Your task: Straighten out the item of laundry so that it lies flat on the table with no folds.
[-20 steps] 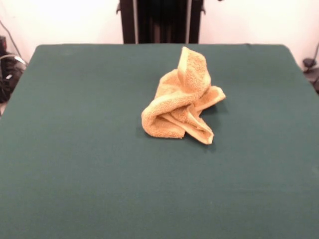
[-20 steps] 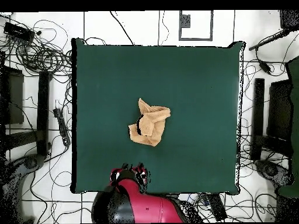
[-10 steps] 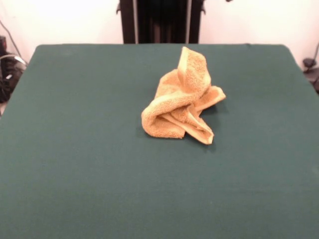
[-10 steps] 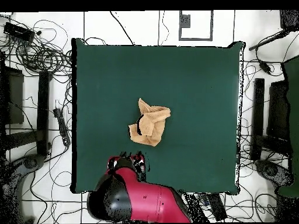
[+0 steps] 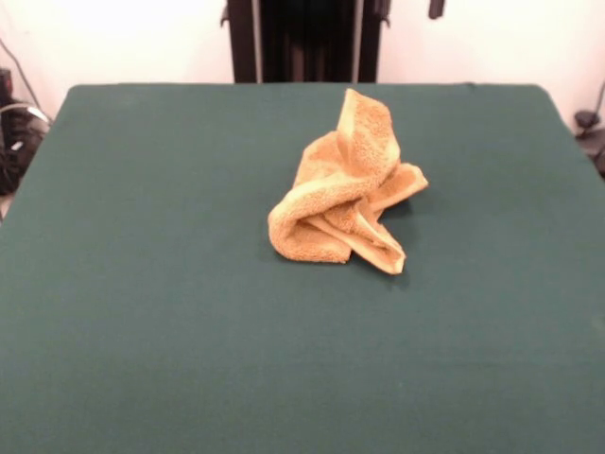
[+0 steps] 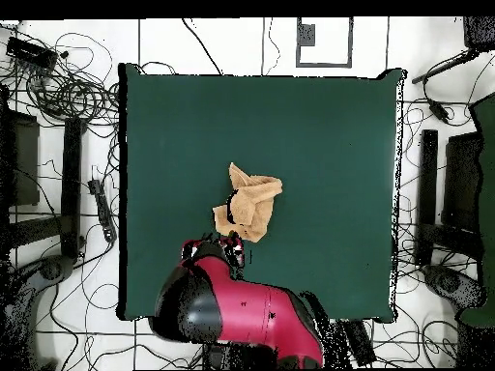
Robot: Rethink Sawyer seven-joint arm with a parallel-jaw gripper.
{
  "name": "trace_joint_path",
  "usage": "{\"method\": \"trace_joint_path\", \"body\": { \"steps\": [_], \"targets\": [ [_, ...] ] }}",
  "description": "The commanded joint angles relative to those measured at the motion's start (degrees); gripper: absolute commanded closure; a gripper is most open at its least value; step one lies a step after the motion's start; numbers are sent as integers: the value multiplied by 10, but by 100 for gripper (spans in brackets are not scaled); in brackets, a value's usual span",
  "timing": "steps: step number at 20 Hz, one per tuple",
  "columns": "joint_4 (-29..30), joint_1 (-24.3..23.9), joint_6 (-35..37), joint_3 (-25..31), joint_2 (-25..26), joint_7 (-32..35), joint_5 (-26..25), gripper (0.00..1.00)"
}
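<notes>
Near the middle of the tabletop (image 5: pixel 142 284) you have the towel (image 5: pixel 345 189) bunched in a heap, one fold standing upright. Just right of it in the overhead view, nothing else lies. The hand (image 6: pixel 220 253) hovers beside the heap's edge; it is wide open and empty.

Golden-orange towel (image 5: pixel 345 189) lies crumpled, peaked, mid-table (image 5: pixel 142 284).

Golden-orange terry towel (image 5: pixel 345 189) beyond the gripper (image 6: pixel 218 253); dark green bench (image 5: pixel 151 284); red and black arm (image 6: pixel 232 314).
</notes>
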Motion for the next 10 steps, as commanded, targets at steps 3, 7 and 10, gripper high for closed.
{"method": "trace_joint_path", "body": {
  "steps": [3,7,10],
  "targets": [
    [-37,3,84,35,52,85,18,0],
    [-37,2,94,32,57,88,20,0],
    [-26,-2,89,32,61,96,24,0]
  ]
}}
